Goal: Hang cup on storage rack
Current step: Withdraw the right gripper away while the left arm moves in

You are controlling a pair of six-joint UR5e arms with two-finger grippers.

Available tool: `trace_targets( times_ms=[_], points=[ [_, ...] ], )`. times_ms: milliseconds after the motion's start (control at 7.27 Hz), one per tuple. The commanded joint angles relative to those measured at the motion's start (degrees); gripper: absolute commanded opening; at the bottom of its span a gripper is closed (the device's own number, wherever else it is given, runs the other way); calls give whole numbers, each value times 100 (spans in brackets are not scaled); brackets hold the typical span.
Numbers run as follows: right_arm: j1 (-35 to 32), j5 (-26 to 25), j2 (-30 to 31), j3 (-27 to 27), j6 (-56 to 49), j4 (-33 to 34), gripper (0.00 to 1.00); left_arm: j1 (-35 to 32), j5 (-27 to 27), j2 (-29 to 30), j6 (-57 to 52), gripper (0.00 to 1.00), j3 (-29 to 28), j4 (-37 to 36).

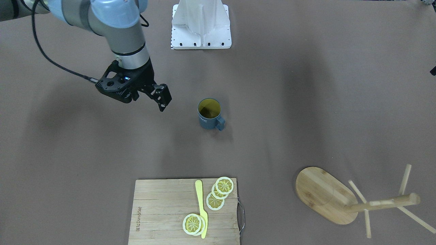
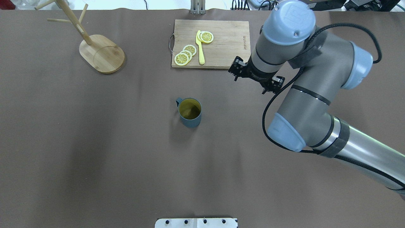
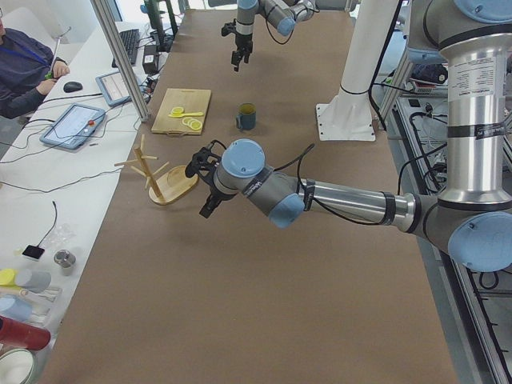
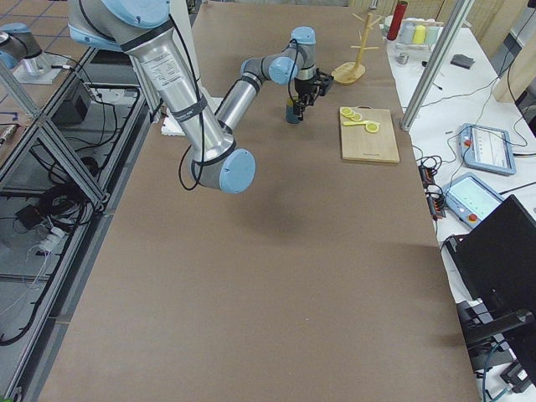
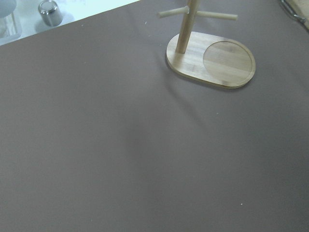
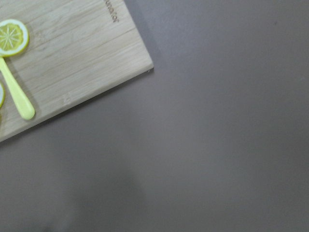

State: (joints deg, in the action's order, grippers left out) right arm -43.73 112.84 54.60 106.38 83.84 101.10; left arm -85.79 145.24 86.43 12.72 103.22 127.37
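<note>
We see the cup [image 2: 190, 112] standing upright near the middle of the table [image 2: 95, 142], mouth up, its handle turned away from the robot and toward its left; nothing touches it. The storage rack [image 2: 101, 53] stands at the far left of the table, well apart from the cup; the cutting board [image 2: 218, 44] with lemon slices [image 2: 186, 53] lies beyond the cup along the far edge.

The right gripper [image 1: 160, 103] hangs above the table beside the cup, on the side opposite the handle, and carries nothing; its jaws stand wide open. The left gripper [image 3: 206, 204] hovers near the rack and shows only in the side view, and it is wide open too; its wrist view shows no cup.

We judge that the pickup has not begun, and several things could fail from here; a pinch on the smooth rim may slip or turn the cup, since the wall is round; a low approach could knock the cup over; the pegs are thin and the handle's loop small, so a slight misalignment could miss the peg or push the light rack over; carrying the cup across could bring the two arms into each other's way near the rack.
</note>
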Motion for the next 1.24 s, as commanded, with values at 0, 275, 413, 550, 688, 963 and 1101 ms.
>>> trace_targets(
  times_ms=[0,275,413,550,688,963,1101],
  points=[
    [-809,500,549,137,-1468,-11,100,1040,-38,785,670,98,-83,995],
    [-1494,904,1050,120,-3006,-20,100,1869,-1263,850,934,98,-100,1648],
    [-1864,1072,1348,120,-3780,-11,100,2291,-1835,1076,961,98,-109,1703],
    [-2250,1152,1682,111,-4666,-2,100,2730,-2119,1313,1004,98,-144,1704],
    [-2698,1249,2094,111,-5571,-2,100,3022,-2662,1368,909,98,-118,1721],
    [-3585,1320,2807,50,-7495,-3,100,3636,-3463,1684,759,98,-188,1712],
    [-3973,1442,3106,6,-8105,-11,100,3918,-3667,1859,759,98,-249,1713]
  ],
)
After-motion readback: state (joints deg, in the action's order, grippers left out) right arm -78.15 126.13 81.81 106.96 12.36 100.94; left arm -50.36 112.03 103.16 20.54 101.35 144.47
